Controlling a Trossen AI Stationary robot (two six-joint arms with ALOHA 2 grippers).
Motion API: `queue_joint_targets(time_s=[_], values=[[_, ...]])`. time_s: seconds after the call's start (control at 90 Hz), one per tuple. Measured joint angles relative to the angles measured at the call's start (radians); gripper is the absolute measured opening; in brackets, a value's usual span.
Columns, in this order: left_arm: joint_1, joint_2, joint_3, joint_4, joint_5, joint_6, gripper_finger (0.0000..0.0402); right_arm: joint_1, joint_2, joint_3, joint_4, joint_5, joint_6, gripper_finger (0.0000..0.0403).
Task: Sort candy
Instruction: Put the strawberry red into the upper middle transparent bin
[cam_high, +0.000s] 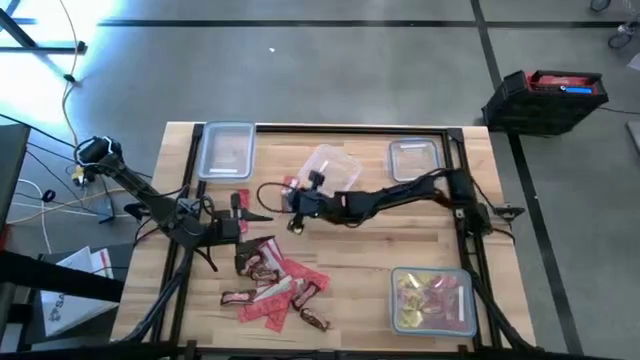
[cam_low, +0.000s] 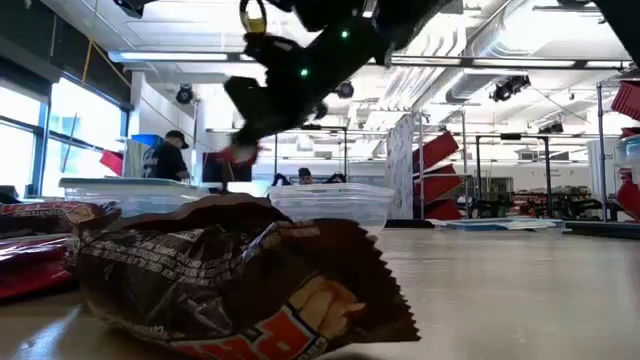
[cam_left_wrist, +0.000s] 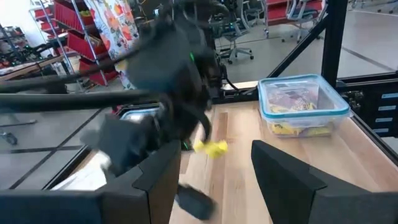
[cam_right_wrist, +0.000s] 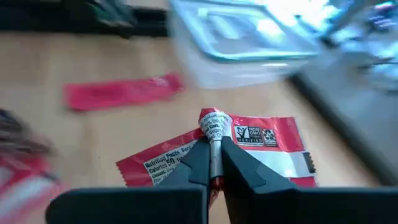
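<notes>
Beside clear container (cam_right_wrist: 249, 43), red packet (cam_right_wrist: 249, 155)

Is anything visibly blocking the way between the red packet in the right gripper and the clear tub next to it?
Nothing visible does. The right gripper is shut on the red packet, held above the table, and the clear tub sits just beyond it in the high view.

Four clear plastic containers (cam_high: 226, 150) sit on the counter (cam_high: 350, 270), one holding yellow and pink candies (cam_high: 432, 298), beside a heap of red packets (cam_high: 290, 285) and brown mini bars (cam_high: 262, 262) too jumbled to count.
</notes>
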Motion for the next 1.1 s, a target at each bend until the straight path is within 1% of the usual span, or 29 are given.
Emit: queue_joint_targets(time_s=[0.067,0.122,0.178,0.244,0.311,0.4,0.533,0.622,0.756,0.822,0.911,1.033,1.1], values=[[0.000,0.000,0.000,0.005,0.000,0.000,0.0183,-0.010,-0.042,-0.001,-0.071,0.102,-0.010,0.0000],[-0.001,0.000,0.000,0.001,0.000,0.000,0.0183,-0.025,-0.074,0.002,-0.156,0.158,0.000,0.0000],[-0.001,0.000,0.000,0.005,0.005,0.000,0.0183,-0.048,-0.091,0.003,-0.246,0.183,0.034,0.0000],[-0.001,0.000,0.000,0.005,0.005,0.000,0.0183,-0.076,-0.087,0.002,-0.346,0.185,0.089,0.0000],[0.000,0.000,0.000,0.005,0.004,0.000,0.0183,-0.108,-0.080,0.000,-0.422,0.153,0.130,0.0000],[0.000,0.000,0.000,0.007,0.004,0.000,0.0183,-0.148,-0.064,0.001,-0.446,0.052,0.133,0.0000],[0.000,0.000,0.000,0.007,0.004,0.000,0.0183,-0.189,-0.036,-0.036,-0.417,-0.128,0.040,0.0000],[0.000,0.000,0.000,0.007,0.004,0.000,0.0183,-0.200,-0.036,-0.047,-0.388,-0.194,-0.022,0.0000],[0.000,0.000,0.000,0.006,0.004,0.000,0.0183,-0.204,-0.037,-0.049,-0.425,-0.210,-0.091,0.0001],[0.000,0.000,0.000,0.005,0.004,0.001,0.0183,-0.204,-0.037,-0.049,-0.422,-0.215,-0.112,0.0010],[0.000,0.000,0.000,0.005,-0.001,0.003,0.0183,-0.204,-0.037,-0.049,-0.422,-0.223,-0.105,0.0036],[0.000,0.000,0.000,0.003,-0.001,0.002,0.0183,-0.203,-0.038,-0.049,-0.412,-0.188,-0.079,0.0079],[0.000,0.000,0.000,-0.001,-0.001,0.001,0.0183,-0.203,-0.041,-0.049,-0.411,-0.187,-0.075,0.0098]])
